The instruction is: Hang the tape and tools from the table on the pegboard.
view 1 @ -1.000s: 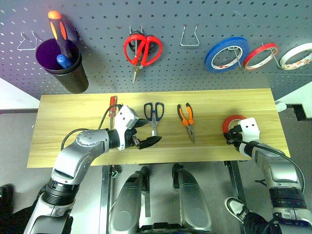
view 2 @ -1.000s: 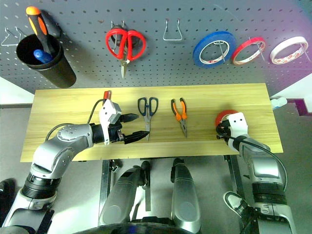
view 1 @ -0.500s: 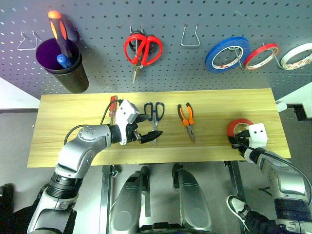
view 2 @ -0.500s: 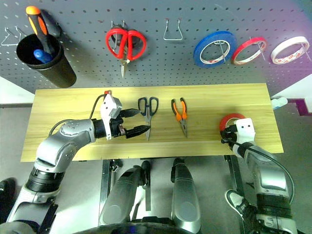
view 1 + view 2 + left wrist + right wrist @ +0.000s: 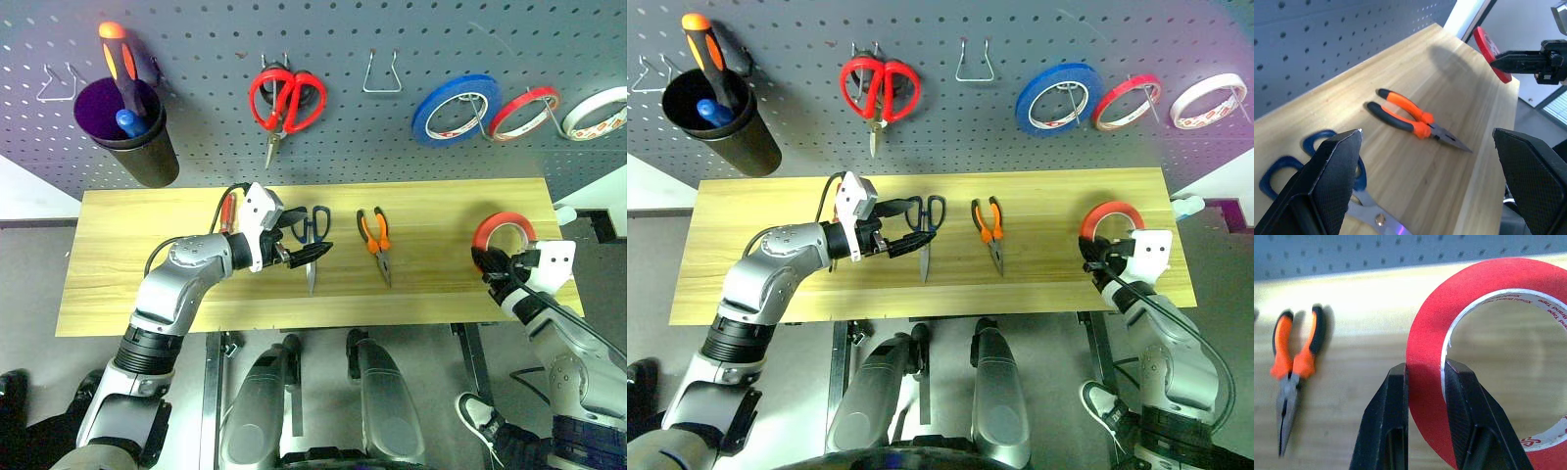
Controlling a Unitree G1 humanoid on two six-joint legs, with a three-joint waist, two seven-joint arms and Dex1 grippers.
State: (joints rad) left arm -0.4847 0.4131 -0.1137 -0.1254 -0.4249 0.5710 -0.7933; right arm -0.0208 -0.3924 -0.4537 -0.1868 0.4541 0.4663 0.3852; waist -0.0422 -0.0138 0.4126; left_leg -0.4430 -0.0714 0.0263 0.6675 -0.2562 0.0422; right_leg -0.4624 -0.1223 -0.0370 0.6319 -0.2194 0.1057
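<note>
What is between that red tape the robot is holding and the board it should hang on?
Nothing visible. The right gripper has its jaws shut on the tape, held upright above the table. Only bare tabletop and open air lie between it and the pegboard; the blue roll already hangs there.

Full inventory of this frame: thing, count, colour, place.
table: 1, light wood, below the pegboard
pegboard: 1, dark grey, behind the table
tape: 1, red-orange, lifted upright at the table's right end
dark scissors: 1, black-blue handles, on the table
pliers: 1, orange and black, on the table right of the scissors
red-handled screwdriver: 1, on the table, partly hidden by the left arm
red scissors: 1, hanging on the pegboard
hung tape rolls: 3, blue, red, whitish, pegboard right
black cup: 1, pegboard left, holds an orange-and-black screwdriver
left pincer: open, over the dark scissors
right pincer: shut on the tape
</note>
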